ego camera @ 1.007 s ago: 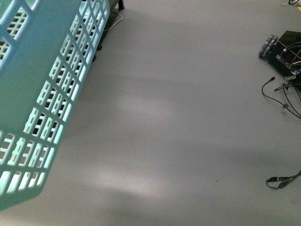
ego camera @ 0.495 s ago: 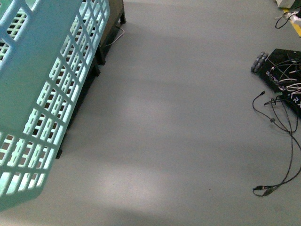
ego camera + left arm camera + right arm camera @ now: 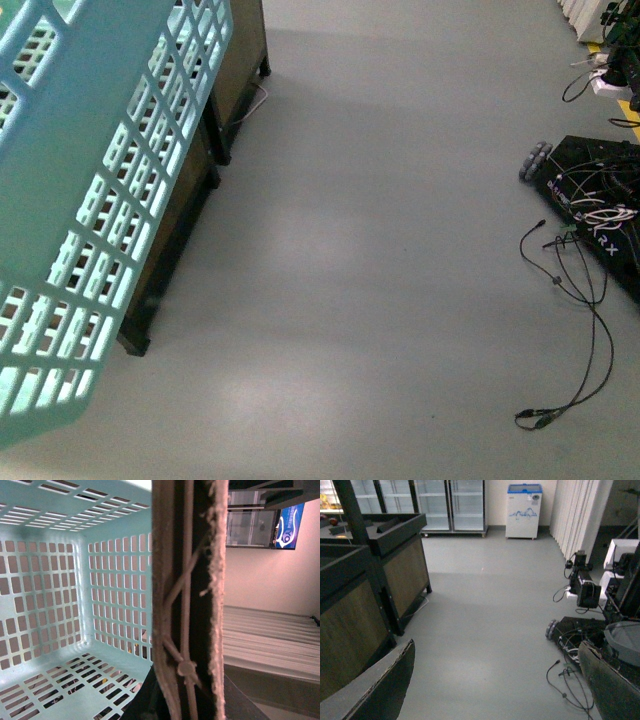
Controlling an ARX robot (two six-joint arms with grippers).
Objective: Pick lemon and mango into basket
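We turn toward a dark counter [image 3: 240, 70], now more visible beside the teal basket [image 3: 90, 180] hanging from our clamped left fingers [image 3: 202, 540], while our right fingers [image 3: 380, 685] gape empty; lemon and mango remain out of sight.

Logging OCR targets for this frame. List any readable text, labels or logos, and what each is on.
"RX": white letters on the black wheeled base in the front view; anything before them is hidden by cables.
On the blue sign: a white mark, too blurred to read.
On the white freezer: a blue graphic, too small to read.
On the basket: no text visible.
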